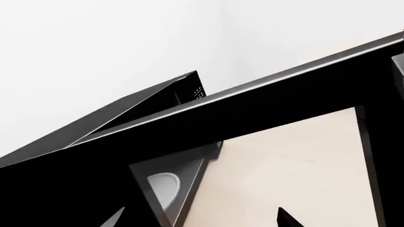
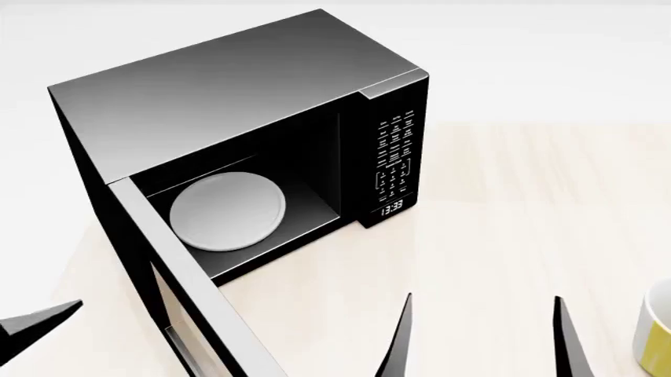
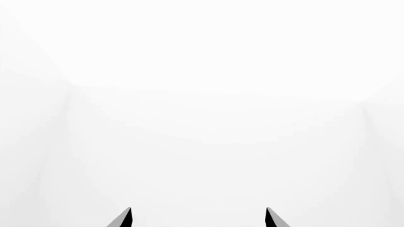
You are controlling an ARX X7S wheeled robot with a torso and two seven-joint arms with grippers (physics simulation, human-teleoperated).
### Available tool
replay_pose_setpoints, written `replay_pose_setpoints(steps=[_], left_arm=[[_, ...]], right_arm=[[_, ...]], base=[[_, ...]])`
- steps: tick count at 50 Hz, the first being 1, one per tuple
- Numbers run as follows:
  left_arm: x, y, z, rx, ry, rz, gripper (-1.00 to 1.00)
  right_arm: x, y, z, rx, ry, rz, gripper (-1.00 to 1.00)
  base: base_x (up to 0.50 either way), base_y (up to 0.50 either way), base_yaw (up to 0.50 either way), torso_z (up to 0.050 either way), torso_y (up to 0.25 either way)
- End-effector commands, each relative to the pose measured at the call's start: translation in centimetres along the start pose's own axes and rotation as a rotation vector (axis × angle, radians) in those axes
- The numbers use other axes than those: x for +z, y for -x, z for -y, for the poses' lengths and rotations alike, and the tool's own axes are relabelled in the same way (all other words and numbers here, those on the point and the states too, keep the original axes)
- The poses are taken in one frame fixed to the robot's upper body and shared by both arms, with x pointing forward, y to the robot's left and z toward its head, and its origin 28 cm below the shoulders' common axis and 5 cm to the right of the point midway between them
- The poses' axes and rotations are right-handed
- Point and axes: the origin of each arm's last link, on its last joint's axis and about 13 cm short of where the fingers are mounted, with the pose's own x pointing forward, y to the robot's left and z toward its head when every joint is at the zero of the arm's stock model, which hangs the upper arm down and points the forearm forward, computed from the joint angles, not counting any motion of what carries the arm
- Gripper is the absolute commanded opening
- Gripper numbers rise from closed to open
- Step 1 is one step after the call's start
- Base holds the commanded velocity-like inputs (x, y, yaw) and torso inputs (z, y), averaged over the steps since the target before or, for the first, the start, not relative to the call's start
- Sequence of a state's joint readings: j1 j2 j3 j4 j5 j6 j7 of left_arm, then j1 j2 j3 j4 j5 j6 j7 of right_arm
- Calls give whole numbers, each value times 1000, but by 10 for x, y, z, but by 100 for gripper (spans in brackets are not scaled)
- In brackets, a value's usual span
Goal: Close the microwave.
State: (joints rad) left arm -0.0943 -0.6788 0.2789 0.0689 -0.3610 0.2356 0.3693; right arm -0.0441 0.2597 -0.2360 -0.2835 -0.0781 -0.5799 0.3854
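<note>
**Q:** Head view: where is the microwave [image 2: 251, 102] placed, and in what state is it shown?

**A:** It is set on a pale wooden table [image 2: 524, 220], toward the left of the view. The door [image 2: 173, 290] is swung wide open, hinged at the cabinet's left edge and projecting toward the robot. The white turntable plate [image 2: 226, 212] is exposed in the cavity; the keypad [image 2: 394, 153] and clock [image 2: 391, 208] are seen on the right panel. A yellow and white cup [image 2: 656, 330] is cut off at the right edge, well apart from the microwave.

**Q:** How are the grippers arranged?

**A:** The right gripper [image 2: 480, 338] is held over bare table with its jaws spread wide and nothing between them; in the right wrist view only white surroundings are seen beyond the fingertips [image 3: 125, 218]. Of the left gripper, only one fingertip [image 2: 37, 320] is shown in the head view, outboard of the door. In the left wrist view its two tips are seen set wide apart, with the door's window frame [image 1: 252, 113] filling the picture close ahead. Nothing is gripped.

**Q:** How is the closing step best carried out?

**A:** Judged from these views, the door's outer face should be contacted near its free edge, far from the hinge, and pushed along an arc toward the cavity. A steady push is advised, so that the cabinet is not slid across the table. Contact is not yet made.
</note>
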Motion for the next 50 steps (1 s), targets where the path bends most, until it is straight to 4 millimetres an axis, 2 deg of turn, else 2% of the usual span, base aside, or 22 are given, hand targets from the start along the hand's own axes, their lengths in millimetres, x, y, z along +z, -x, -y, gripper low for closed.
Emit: replay_pose_setpoints(steps=[1, 16, 50], left_arm=[[-6, -22, 4, 11, -5, 50, 100], [-13, -40, 14, 5, 12, 79, 100], [-23, -62, 33, -38, 58, 114, 100]], right_arm=[[-1, 0, 0, 6, 9, 2, 100], [-2, 0, 1, 9, 9, 0, 100], [-3, 0, 1, 6, 9, -7, 100]], base=[[0, 0, 0, 0, 0], [0, 0, 0, 0, 0], [0, 0, 0, 0, 0]])
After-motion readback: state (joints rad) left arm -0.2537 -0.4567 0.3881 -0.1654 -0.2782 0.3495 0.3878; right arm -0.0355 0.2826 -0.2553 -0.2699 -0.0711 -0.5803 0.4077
